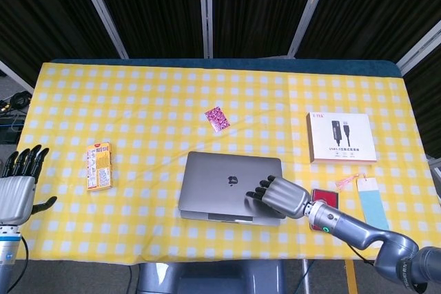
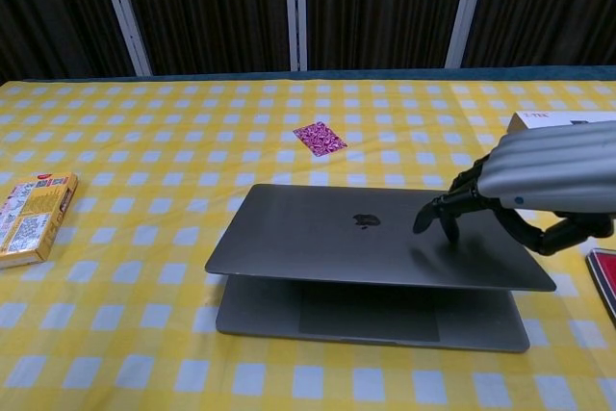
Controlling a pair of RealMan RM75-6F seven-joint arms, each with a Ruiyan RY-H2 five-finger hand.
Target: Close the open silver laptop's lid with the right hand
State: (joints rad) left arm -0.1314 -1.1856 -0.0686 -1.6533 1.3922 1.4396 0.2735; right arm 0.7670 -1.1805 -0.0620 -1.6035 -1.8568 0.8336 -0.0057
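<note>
The silver laptop point(image 1: 227, 184) point(image 2: 346, 243) lies near the table's front edge with its lid tipped far down, a narrow gap left above the base. My right hand point(image 1: 279, 196) point(image 2: 539, 194) presses its fingertips on the right part of the lid, fingers spread, holding nothing. At the far left my left hand point(image 1: 17, 187) hangs beside the table with fingers apart and empty; the chest view does not show it.
A yellow snack box point(image 1: 98, 166) point(image 2: 29, 216) lies at the left. A pink patterned card point(image 1: 217, 118) point(image 2: 320, 138) sits behind the laptop. A white cable box point(image 1: 341, 138), a red phone point(image 1: 325, 197) and a light blue tag point(image 1: 372, 201) are to the right.
</note>
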